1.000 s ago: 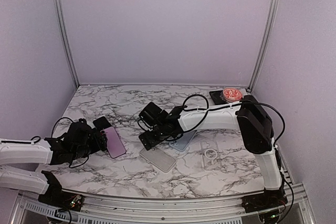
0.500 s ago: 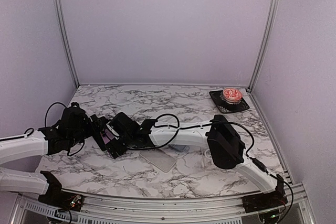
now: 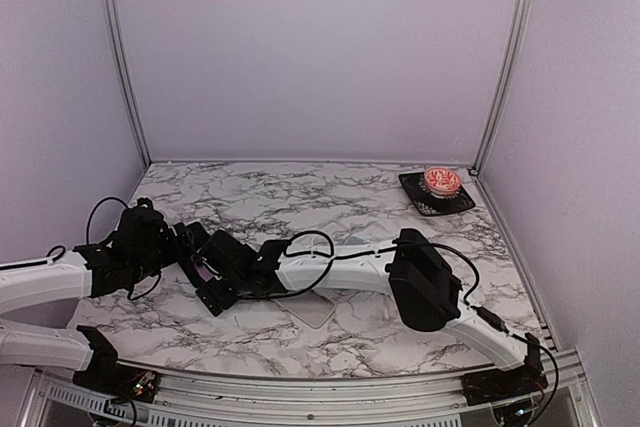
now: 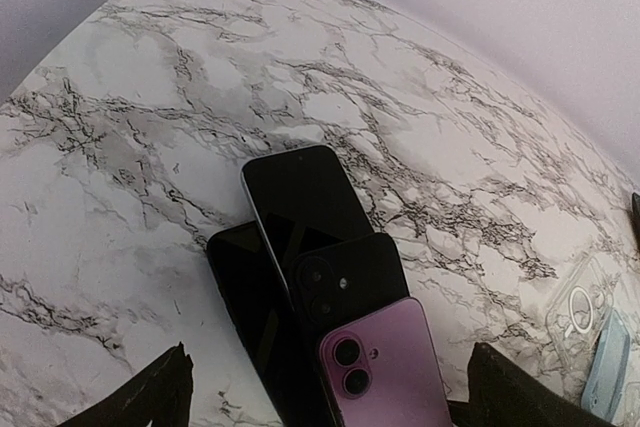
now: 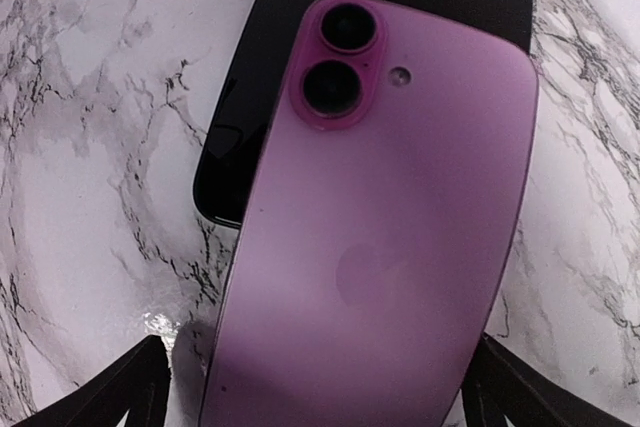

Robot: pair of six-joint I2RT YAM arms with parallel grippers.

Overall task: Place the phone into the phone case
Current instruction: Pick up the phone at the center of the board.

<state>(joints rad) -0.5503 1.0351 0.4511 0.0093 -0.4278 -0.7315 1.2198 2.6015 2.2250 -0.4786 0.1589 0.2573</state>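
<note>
Both arms are reaching toward the left side of the marble tabletop (image 3: 340, 197), where a pink phone (image 5: 380, 227) is lying camera-side up on a fanned stack of black phones (image 4: 300, 202). The right tool (image 5: 322, 387) is hovering low over the pink phone with its jaws spread wide, one finger showing past each long edge of the phone; whether either is touching it cannot be told. The left tool (image 4: 335, 397) is facing the same stack from the left edge, its jaws also standing wide apart and gripping nothing. A clear phone case (image 3: 312, 311) is lying flat near the front edge, just right of the stack and partly under the right arm, and the pink phone is sitting outside it. In the left wrist view, a second clear case (image 4: 580, 297) with a round ring and a light blue case (image 4: 608, 377) are showing further right. In the far right corner a black tray (image 3: 458, 203) is holding a round red-and-white item (image 3: 441, 180).
</note>
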